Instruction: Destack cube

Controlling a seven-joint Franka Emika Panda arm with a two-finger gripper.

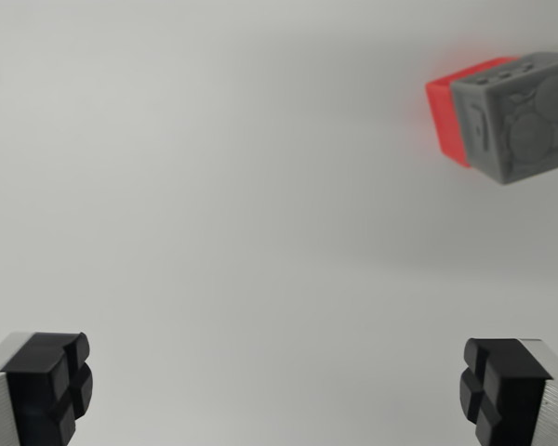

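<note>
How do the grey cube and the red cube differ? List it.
Colour: the grey cube is grey, the red cube bright red.
Position: grey sits on top, nearest the camera; red lies beneath it.
Visibility: grey shows its embossed top and a side; red shows only a strip.
Shared: both are blocky, stacked together, away from the open gripper.

Wrist view — straight down, above table (214, 186)

gripper (277, 395) wide apart, holding nothing
</note>
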